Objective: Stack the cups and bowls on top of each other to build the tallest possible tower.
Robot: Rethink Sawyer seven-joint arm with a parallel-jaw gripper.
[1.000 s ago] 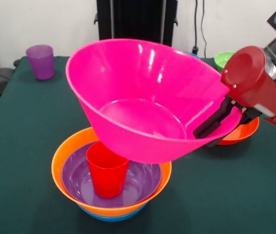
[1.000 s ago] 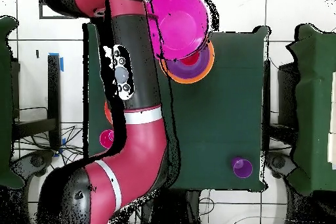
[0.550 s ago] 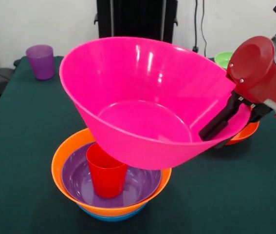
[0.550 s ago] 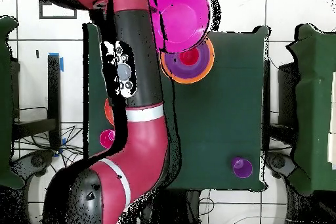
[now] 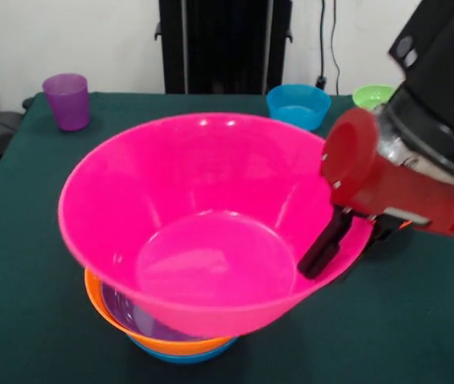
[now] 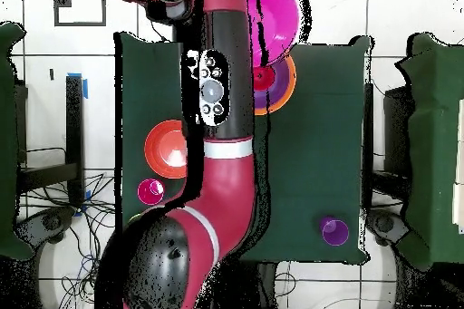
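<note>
- Gripper [image 5: 332, 254]: black fingers [image 5: 320, 252] clamped on the right-hand rim of the big pink bowl [image 5: 210, 224], one finger inside the wall, the other hidden behind it.
- Pink bowl: held nearly level, slightly tilted, low over the tower [image 5: 166, 336]. Whether it touches the pile, cannot tell.
- Tower: orange bowl [image 5: 122, 320] nested in a blue bowl [image 5: 182, 355], a purple bowl [image 5: 126, 314] inside the orange. Mostly hidden under the pink bowl in the front view.
- Overhead view: a red cup [image 6: 264, 76] shows inside the pile, beside the arm [image 6: 222, 142].
- Purple cup [image 5: 66, 101]: upright at the far left corner of the green table [image 5: 42, 200], well apart from the pile.
- Small blue bowl [image 5: 298, 106] and green bowl [image 5: 373, 96]: far side, near each other.
- Red-orange bowl [image 6: 166, 149] and a small pink cup-like item [image 6: 150, 191]: seen from overhead, beside the arm.
- Writing or labels: none legible on any item.
</note>
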